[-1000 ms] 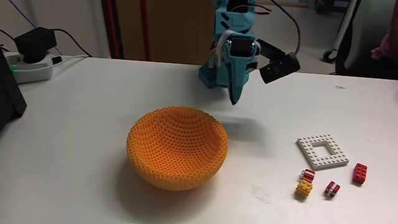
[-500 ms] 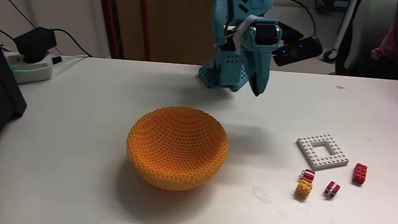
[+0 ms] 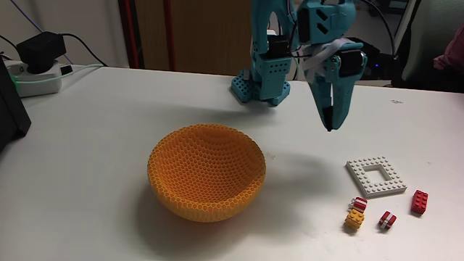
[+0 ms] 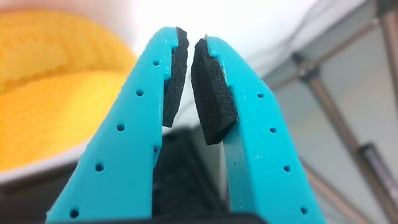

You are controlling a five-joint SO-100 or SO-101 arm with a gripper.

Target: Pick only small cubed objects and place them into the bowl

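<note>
Further right now, end effector.

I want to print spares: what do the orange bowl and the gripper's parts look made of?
The large orange honeycomb-lattice bowl looks like matte 3D-printed plastic, judging by its regular open cells. The gripper has teal jaws that look like printed plastic, with rows of small holes, and black pads with a porous, foam-like surface.

- Teal printed arm, blocky base, white cable looped near wrist.
- Tapered teal gripper; in wrist view, fingers dotted with small holes, lined with black foam pads.
</note>
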